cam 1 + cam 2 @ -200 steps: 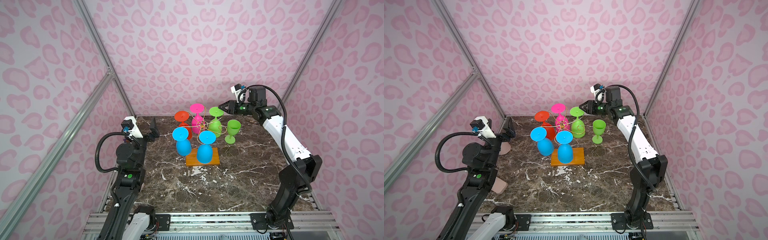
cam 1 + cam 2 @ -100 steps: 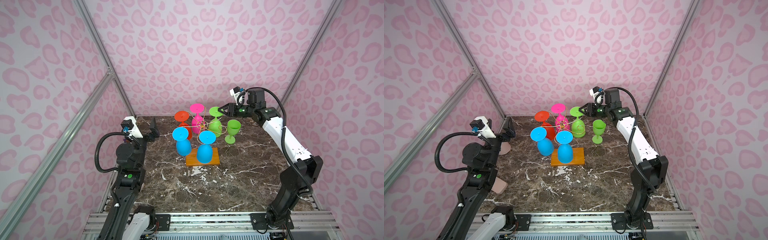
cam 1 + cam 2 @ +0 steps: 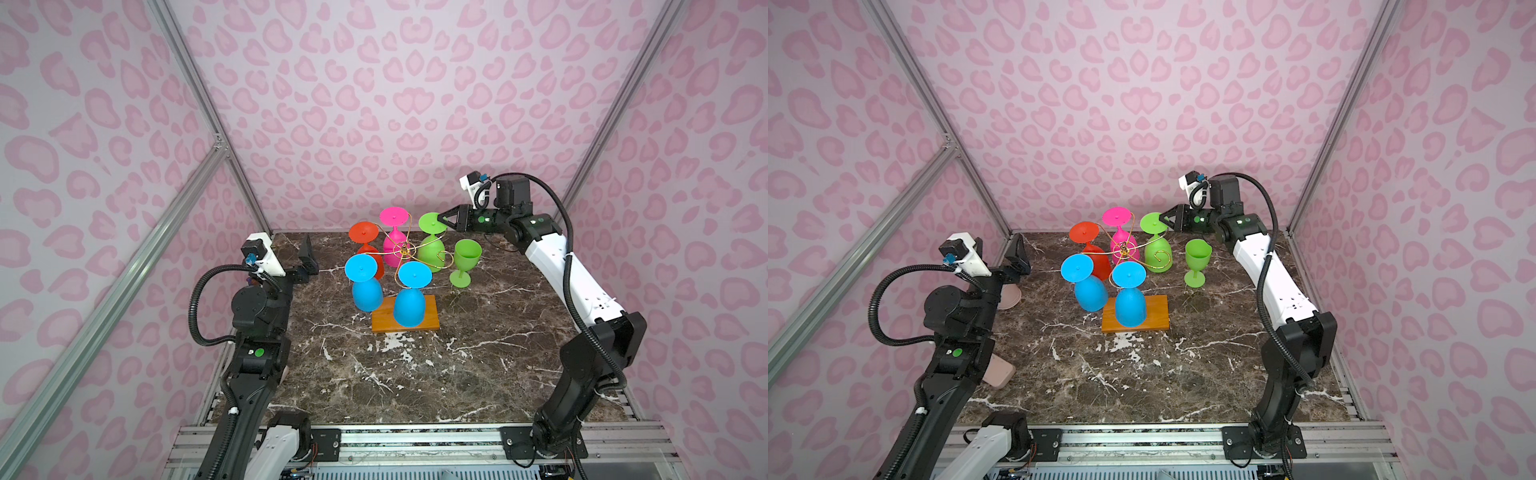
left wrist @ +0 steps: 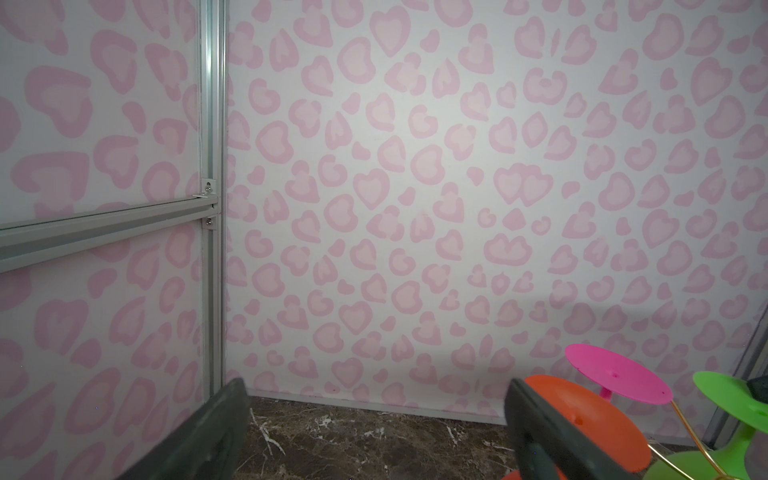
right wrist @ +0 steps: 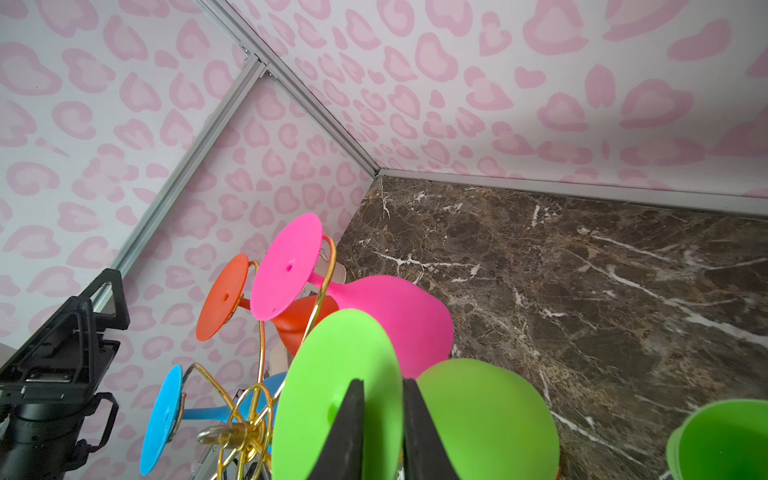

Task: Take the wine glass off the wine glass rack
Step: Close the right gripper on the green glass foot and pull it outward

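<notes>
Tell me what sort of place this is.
Probably a robot test booth, not a home or bar: the left arm and right arm are mounted on an aluminium rail, pink printed wall panels hang on a metal frame, and the marble-look tabletop holds the wine glass rack.

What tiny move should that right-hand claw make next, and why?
Probably finish closing on the hanging green glass, since the right gripper still has a gap around its foot disc and the glass hangs upside down in the wine glass rack.
</notes>
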`<action>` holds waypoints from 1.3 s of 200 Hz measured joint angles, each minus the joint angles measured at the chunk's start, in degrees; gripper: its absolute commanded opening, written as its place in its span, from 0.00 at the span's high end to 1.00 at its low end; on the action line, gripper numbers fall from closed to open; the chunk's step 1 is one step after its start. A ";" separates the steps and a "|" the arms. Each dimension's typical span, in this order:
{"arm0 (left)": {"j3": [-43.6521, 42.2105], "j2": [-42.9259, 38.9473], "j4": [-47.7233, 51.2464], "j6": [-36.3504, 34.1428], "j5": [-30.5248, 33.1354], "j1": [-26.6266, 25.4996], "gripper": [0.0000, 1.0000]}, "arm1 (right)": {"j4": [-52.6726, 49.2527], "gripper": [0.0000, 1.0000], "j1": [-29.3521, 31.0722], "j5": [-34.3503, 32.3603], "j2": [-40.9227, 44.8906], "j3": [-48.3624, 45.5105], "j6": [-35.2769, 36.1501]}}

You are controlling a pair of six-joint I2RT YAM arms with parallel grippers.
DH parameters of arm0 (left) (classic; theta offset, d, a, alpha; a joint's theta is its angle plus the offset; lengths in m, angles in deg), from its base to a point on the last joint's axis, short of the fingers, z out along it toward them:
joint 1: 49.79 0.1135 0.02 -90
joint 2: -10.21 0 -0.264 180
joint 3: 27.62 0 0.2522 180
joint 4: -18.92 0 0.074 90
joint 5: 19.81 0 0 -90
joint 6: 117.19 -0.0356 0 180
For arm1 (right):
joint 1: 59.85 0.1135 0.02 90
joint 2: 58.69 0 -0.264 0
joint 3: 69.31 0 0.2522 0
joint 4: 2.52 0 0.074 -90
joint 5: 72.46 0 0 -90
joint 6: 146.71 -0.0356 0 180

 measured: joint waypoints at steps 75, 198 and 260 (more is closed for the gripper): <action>0.00 -0.15 0.02 0.00 0.00 0.11 0.03 | 2.03 0.92 -0.20 1.77 0.11 0.11 -2.54; 0.00 -0.46 0.04 -0.04 0.00 0.15 0.03 | 9.90 1.00 -1.18 7.72 0.02 -3.06 -12.15; 0.00 -0.46 0.04 -0.04 0.00 0.22 0.03 | 14.23 1.00 -1.88 9.29 0.24 -5.31 -17.27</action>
